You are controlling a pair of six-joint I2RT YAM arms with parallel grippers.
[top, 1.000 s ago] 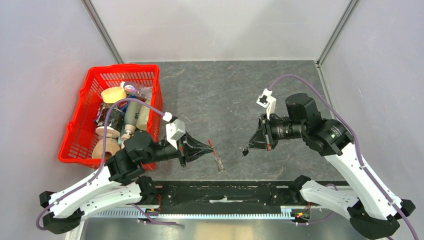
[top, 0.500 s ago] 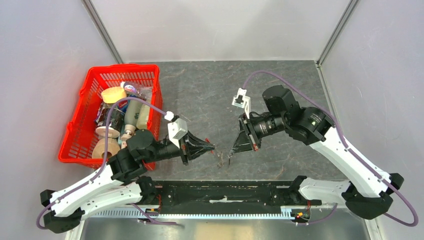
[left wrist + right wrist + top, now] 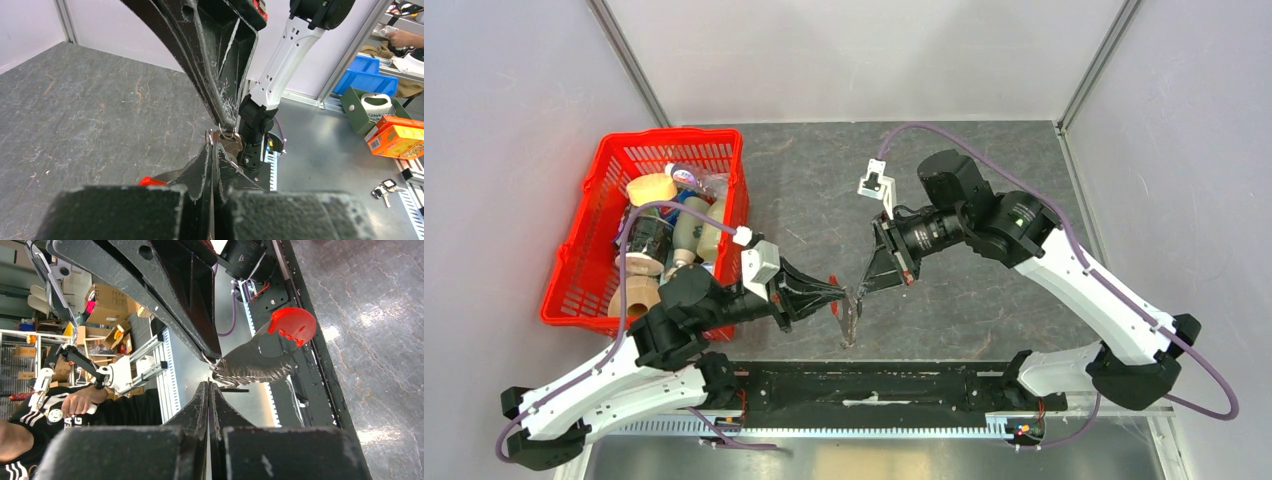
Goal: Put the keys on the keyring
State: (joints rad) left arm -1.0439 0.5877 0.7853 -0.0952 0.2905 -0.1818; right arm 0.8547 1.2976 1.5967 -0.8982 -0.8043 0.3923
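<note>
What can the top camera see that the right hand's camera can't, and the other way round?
Only the top camera shows the red basket full of bottles and both whole arms. Only the right wrist camera shows the jagged metal edge on the keyring up close, and a person in a black shirt. Both show the left gripper and right gripper meeting at the keyring, with its red strip.

The keys are too small to make out where the right pincer's [image 3: 208, 384] tips near the keyring [image 3: 250, 369].
</note>
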